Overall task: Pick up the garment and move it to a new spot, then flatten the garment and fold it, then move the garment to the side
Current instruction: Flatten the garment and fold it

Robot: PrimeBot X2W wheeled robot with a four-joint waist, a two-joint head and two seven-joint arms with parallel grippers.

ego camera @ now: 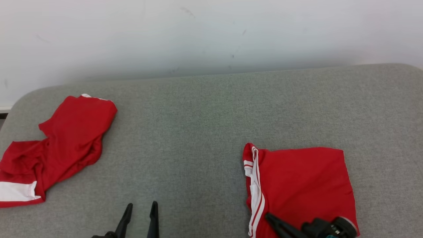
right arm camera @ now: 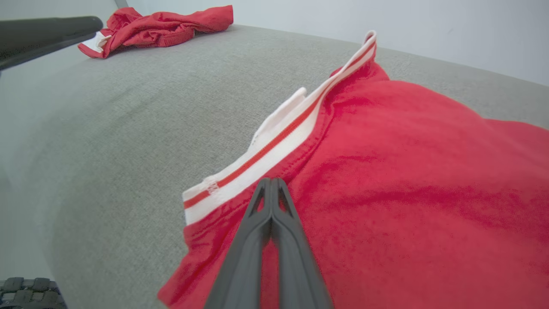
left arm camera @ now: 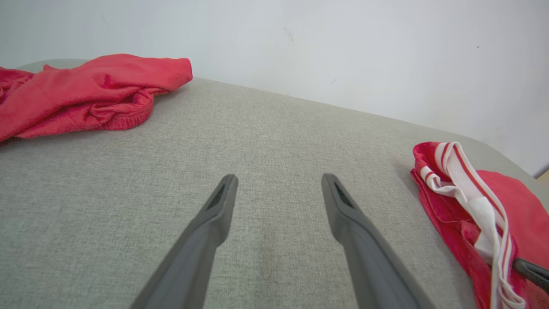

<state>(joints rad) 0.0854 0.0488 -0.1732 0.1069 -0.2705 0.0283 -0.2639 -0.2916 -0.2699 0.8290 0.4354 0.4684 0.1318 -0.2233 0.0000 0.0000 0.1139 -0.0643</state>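
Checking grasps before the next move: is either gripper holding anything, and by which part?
Nothing is held. The left gripper is open over the bare table. The right gripper is shut, tips over the folded garment beside its waistband, no fabric between them.

You get bright, even, diffuse light in every view, with no glare. Shadows stay soft, the plainest being a grey band low on the wall behind the bench. In the right wrist view the bench bows from wide-angle distortion and its left edge smears out of focus. There the folded red garment reads saturated, not blown out.
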